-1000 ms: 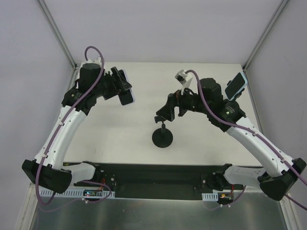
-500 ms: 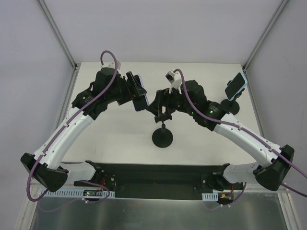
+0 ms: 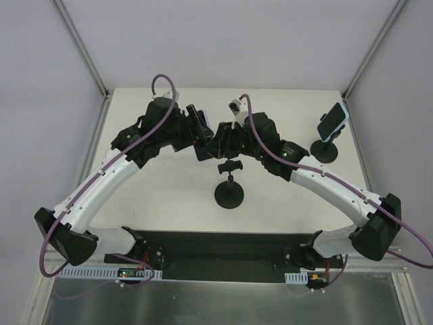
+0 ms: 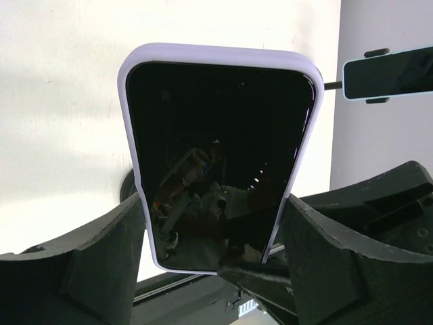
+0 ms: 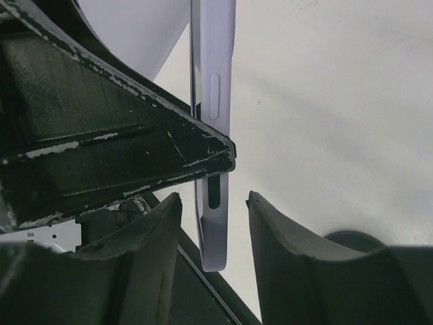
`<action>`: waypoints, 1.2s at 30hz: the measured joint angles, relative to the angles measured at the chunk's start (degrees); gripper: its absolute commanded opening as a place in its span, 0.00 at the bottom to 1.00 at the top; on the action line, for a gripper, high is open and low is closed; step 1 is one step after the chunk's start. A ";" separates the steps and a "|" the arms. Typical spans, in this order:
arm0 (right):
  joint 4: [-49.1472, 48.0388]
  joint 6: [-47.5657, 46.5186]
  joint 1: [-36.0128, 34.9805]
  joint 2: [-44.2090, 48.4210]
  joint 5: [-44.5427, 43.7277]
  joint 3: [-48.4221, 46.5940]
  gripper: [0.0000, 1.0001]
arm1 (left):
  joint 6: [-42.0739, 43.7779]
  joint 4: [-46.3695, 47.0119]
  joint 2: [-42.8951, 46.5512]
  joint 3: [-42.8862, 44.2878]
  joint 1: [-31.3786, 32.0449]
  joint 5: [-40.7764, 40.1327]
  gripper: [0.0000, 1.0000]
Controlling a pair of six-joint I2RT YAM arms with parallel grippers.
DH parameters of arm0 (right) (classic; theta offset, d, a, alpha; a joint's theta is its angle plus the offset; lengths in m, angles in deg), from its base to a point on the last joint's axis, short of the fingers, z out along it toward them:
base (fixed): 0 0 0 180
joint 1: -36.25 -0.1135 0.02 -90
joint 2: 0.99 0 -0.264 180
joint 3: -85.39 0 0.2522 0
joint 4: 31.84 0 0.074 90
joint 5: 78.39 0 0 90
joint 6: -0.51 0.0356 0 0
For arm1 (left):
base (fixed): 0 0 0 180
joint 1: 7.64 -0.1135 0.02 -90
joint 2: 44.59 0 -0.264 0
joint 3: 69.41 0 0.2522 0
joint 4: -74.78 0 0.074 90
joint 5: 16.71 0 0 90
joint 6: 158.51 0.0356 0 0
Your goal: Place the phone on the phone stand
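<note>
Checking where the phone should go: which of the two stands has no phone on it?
The centre stand: its clamp is bare. The far-right stand carries a light-blue-cased phone.

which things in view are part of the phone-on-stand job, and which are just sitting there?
In the job:
- lavender-cased phone, held in the left gripper
- right gripper, open around the phone's edge
- empty stand

Just there:
- second phone, sitting on the far-right stand
</note>
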 measured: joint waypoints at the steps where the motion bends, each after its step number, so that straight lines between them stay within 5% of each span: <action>1: -0.15 0.20 0.00 -0.11 -0.02 0.17 0.42 | -0.24 0.02 -0.11 0.02 0.07 0.04 0.00; 7: -0.87 1.53 0.07 -0.31 0.48 0.92 0.35 | -1.20 0.11 -0.24 0.13 0.42 0.15 0.00; 11: -2.14 2.10 0.13 -0.31 0.74 1.64 0.18 | -1.88 0.28 -0.24 0.26 0.42 0.22 0.00; 13: -2.49 2.56 0.22 -0.33 1.03 1.92 0.01 | -2.01 0.33 -0.26 0.28 0.63 0.24 0.00; 16: -3.19 2.93 0.57 -0.26 1.68 2.38 0.01 | -1.84 0.44 -0.26 0.28 0.68 0.17 0.00; 17: -3.85 2.97 0.72 -0.26 2.08 2.82 0.01 | -1.66 0.48 -0.31 0.28 0.66 0.26 0.04; 20: -6.23 3.17 1.25 0.28 3.39 4.42 0.01 | -0.17 0.83 -0.31 0.28 0.63 0.92 0.48; 21: -7.82 3.15 1.42 0.92 3.80 5.68 0.01 | 0.96 1.31 -0.31 0.28 0.61 1.60 0.73; 23: -10.62 2.93 1.79 2.73 4.55 8.28 0.01 | 2.84 2.38 -0.31 0.17 0.63 3.30 0.92; 25: -12.70 2.82 2.40 4.79 5.18 10.69 0.01 | 6.03 5.38 0.52 -0.94 0.59 6.58 0.99; 31: -17.35 3.21 6.51 10.58 10.73 17.22 0.01 | 14.56 13.94 8.02 -5.64 -1.86 18.29 0.97; 36: -20.17 4.66 11.30 14.67 18.32 22.36 0.01 | 13.49 27.69 14.14 -12.20 -13.66 35.65 0.91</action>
